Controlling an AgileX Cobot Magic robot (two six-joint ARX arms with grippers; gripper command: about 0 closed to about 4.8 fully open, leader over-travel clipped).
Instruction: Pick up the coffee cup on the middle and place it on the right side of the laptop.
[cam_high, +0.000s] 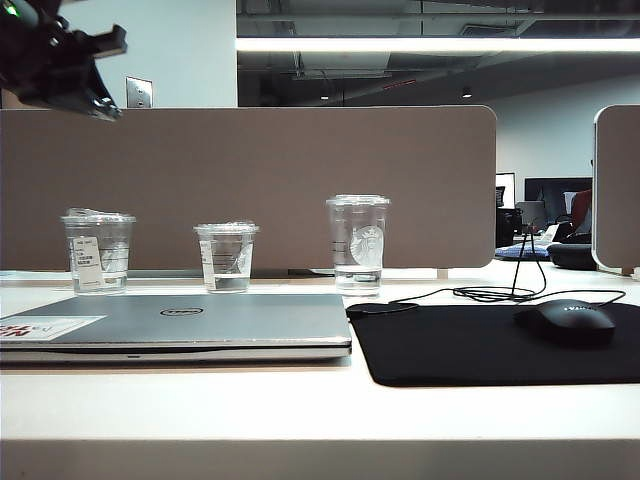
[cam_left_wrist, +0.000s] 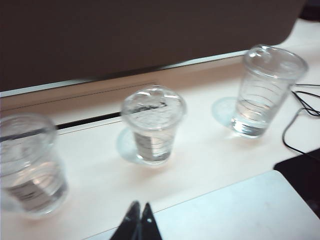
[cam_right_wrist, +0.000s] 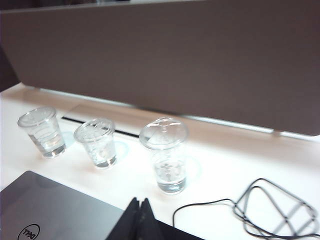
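The coffee cup (cam_high: 227, 257) is the short clear one in the middle of a row of three, behind the laptop (cam_high: 180, 322); it holds a little clear liquid. My left gripper (cam_left_wrist: 140, 207) is shut and empty, hovering over the laptop's back edge (cam_left_wrist: 235, 210), short of the coffee cup (cam_left_wrist: 152, 125). My right gripper (cam_right_wrist: 139, 201) is also shut and empty, above the laptop's right corner (cam_right_wrist: 50, 210), with the coffee cup (cam_right_wrist: 97, 142) further off. In the exterior view only the left arm (cam_high: 55, 60) shows, high at the top left.
A wider cup with a white sticker (cam_high: 98, 250) stands left of the coffee cup, a tall logo cup (cam_high: 357, 243) right of it. A black mouse pad (cam_high: 480, 350) with a mouse (cam_high: 565, 322) and its cable (cam_high: 490, 294) lies right of the laptop. A brown partition (cam_high: 250, 180) runs behind.
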